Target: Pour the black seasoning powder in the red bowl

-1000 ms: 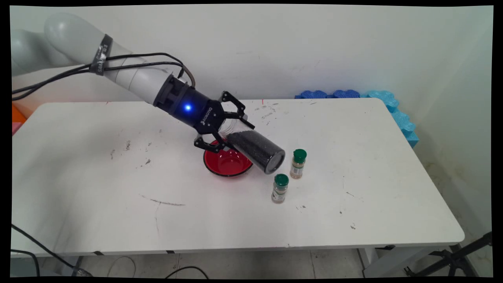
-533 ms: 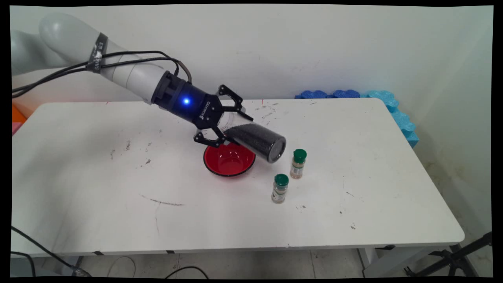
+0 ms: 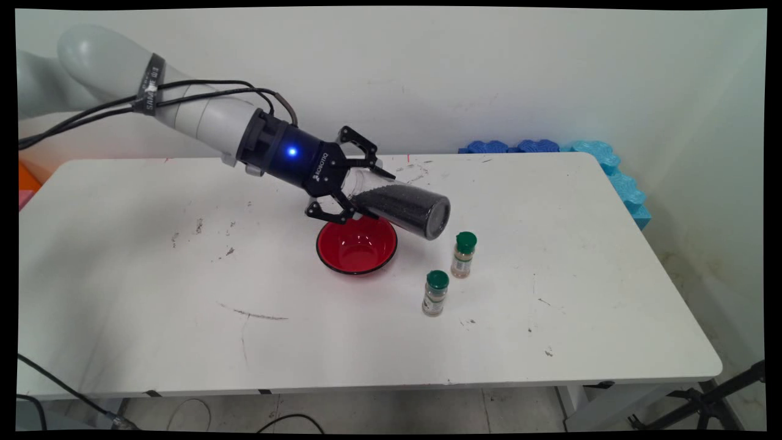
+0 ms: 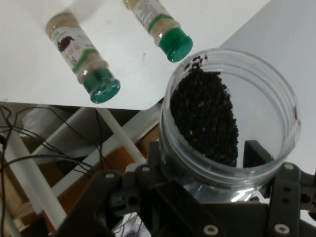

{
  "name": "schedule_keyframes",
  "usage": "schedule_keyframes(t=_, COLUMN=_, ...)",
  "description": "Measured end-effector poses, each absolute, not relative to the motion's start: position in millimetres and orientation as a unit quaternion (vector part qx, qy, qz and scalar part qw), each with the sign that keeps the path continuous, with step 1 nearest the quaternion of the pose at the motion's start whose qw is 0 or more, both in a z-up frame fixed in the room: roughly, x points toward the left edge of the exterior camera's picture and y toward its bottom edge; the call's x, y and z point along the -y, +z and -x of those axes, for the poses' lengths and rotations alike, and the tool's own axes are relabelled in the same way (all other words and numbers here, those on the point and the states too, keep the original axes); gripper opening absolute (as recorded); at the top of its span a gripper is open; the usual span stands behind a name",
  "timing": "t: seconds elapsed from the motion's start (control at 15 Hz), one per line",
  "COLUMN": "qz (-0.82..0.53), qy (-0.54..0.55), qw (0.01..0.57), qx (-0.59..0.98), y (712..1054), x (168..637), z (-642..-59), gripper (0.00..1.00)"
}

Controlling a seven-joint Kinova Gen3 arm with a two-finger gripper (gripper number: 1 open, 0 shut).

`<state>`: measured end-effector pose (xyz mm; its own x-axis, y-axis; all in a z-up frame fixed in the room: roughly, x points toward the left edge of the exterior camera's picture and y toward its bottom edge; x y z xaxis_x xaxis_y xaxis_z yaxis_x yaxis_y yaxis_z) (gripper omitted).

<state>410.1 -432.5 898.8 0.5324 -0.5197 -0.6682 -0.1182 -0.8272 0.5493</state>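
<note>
Jar [image 3: 400,209] of black grains, clamped in tool [image 3: 354,195], lies near-horizontal, pointing right.

White table [image 3: 153,342] scuffed with dark marks, plain white wall [image 3: 489,73] behind. Blue foam pieces [image 3: 605,165] at far right corner. Black cables [image 3: 43,379] on floor near left

We see wide bare table [image 3: 153,275] on the left and along the near side. In the middle the red bowl [image 3: 357,247] and two green-capped spice jars [image 3: 435,293] [image 3: 464,254] stand close together, leaving only narrow gaps between them.
</note>
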Motion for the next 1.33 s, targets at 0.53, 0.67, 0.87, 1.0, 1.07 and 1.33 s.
schedule_keyframes(t=0.53, qz=-0.847, qy=-0.461, qw=0.227, qx=0.138, y=890.9, x=431.2, z=-410.9, gripper=0.0)
schedule_keyframes(t=0.67, qz=-0.846, qy=-0.465, qw=0.227, qx=0.129, y=888.0, x=430.7, z=-411.4, gripper=0.0)
schedule_keyframes(t=0.87, qz=-0.845, qy=-0.469, qw=0.226, qx=0.121, y=884.4, x=430.2, z=-411.1, gripper=0.0)
schedule_keyframes(t=1.0, qz=-0.844, qy=-0.472, qw=0.226, qx=0.116, y=881.8, x=430.2, z=-410.2, gripper=0.0)
schedule_keyframes(t=1.07, qz=-0.844, qy=-0.473, qw=0.226, qx=0.114, y=880.9, x=430.2, z=-409.9, gripper=0.0)
schedule_keyframes(t=1.33, qz=-0.842, qy=-0.477, qw=0.228, qx=0.106, y=877.8, x=431.2, z=-408.6, gripper=0.0)
